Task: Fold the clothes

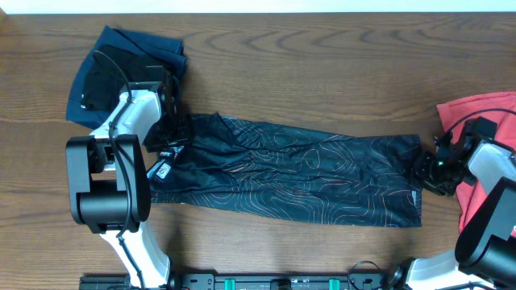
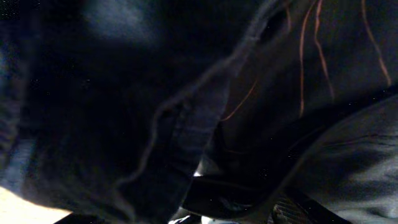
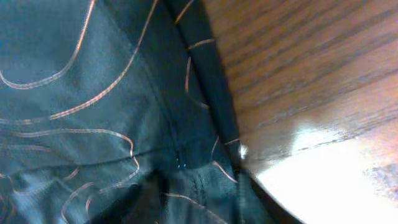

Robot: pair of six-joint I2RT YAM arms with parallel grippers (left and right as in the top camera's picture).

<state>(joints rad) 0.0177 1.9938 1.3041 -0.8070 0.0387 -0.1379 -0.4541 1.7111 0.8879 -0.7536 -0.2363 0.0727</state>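
jersey: the black jersey (image 1: pixel 290 177) lies flat on the table (image 1: pixel 322 72) as one long strip, near the front edge
long axis: side to side, dipping a bit toward the robot's right
left gripper (image 1: pixel 173 133): sits right on the jersey's left short end. Its wrist camera shows mostly dark fabric, and the jaws are spread, not pinching.
right gripper (image 1: pixel 425 171): at the opposite short end, at the middle of the hem edge. Its blurred fingertips show at the bottom of its own view, the jaws partly open.
who's nearer: neither really, each arm owns one end and the middle is well apart from both
edges: the right wrist view shows the hem edge running along bare wood
open room: lots of clear wood on the far side of the strip - much less toward the front
crowding: the navy garment (image 1: pixel 121 56) lies just behind the left gripper, and the red T-shirt (image 1: pixel 476 113) is beside the right one
my guess: bringing one end over to the other along that axis looks like the cleanest fold
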